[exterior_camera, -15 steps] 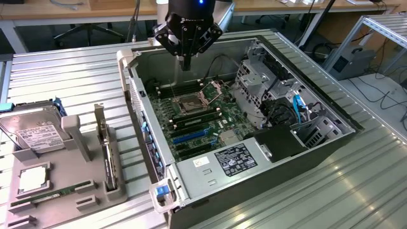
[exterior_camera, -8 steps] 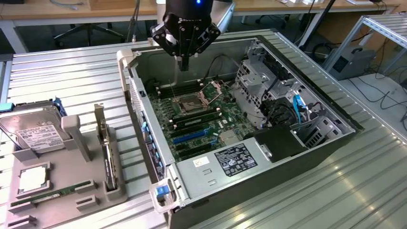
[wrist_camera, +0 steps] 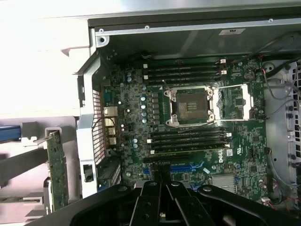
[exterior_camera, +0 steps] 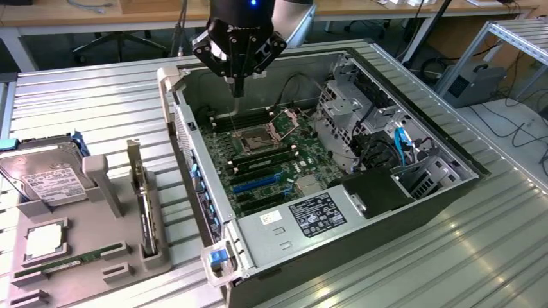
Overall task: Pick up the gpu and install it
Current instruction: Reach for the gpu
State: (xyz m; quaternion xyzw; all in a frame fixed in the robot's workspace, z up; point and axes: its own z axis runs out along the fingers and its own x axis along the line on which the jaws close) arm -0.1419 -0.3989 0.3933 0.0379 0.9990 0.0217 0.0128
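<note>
Exterior view, from its left: the gpu (exterior_camera: 146, 217) stands upright in the grey holder (exterior_camera: 86, 285), untouched. Further right the gripper (exterior_camera: 238, 88) hangs over the open case (exterior_camera: 428, 128), pinched shut, empty. I judge picking not begun; it calls for opened jaws at the card.

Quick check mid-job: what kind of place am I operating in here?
Probably a robotics lab or workshop. An open computer case lies on a slatted metal table, a parts fixture beside it holds a hard drive, and desks with an office chair stand behind.
</note>
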